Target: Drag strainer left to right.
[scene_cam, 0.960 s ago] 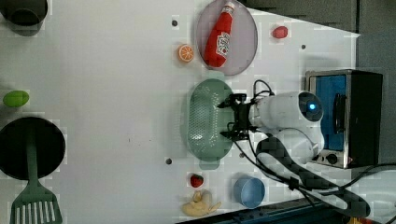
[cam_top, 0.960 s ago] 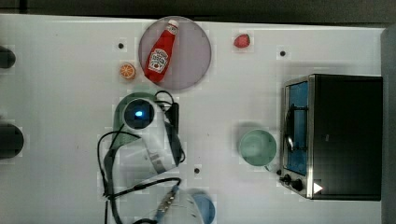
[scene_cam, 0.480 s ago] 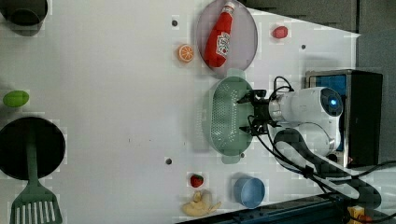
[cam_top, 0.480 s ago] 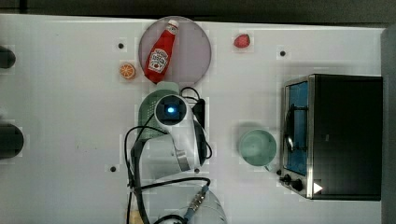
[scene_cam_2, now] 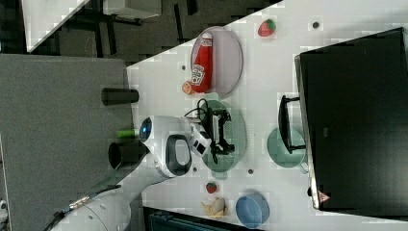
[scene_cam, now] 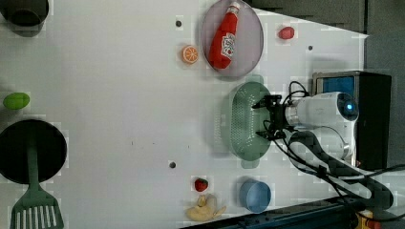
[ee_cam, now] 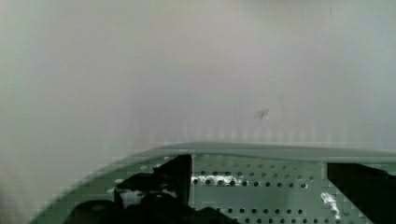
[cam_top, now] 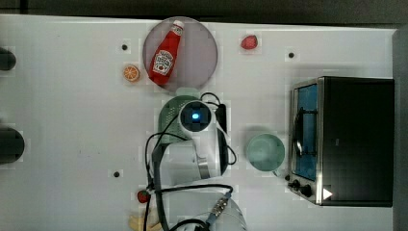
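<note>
The strainer (scene_cam: 239, 119) is a pale mint-green oval colander lying flat on the white table, just below the grey plate in the left view. The arm hides most of the strainer (cam_top: 168, 118) in the top view. My gripper (scene_cam: 261, 119) is open, with both black fingers spread wide and dipped inside the bowl near the rim on the left view's right. In the wrist view the fingers (ee_cam: 173, 172) stand in front of the perforated wall of the strainer (ee_cam: 261, 186). In the right view the gripper (scene_cam_2: 222, 130) sits over the strainer (scene_cam_2: 238, 130). Nothing is between the fingers.
A grey plate (cam_top: 202, 53) with a ketchup bottle (cam_top: 166, 53) sits just beyond the strainer. A green cup (cam_top: 264, 151) and a toaster oven (cam_top: 346, 139) stand to the top view's right. An orange slice (cam_top: 131, 73), a blue bowl (scene_cam: 254, 195) and a strawberry (scene_cam: 201, 184) lie nearby.
The arm and the strainer have slid together toward the top view's right, nearer the green cup. The fingers have stayed spread inside the bowl.
</note>
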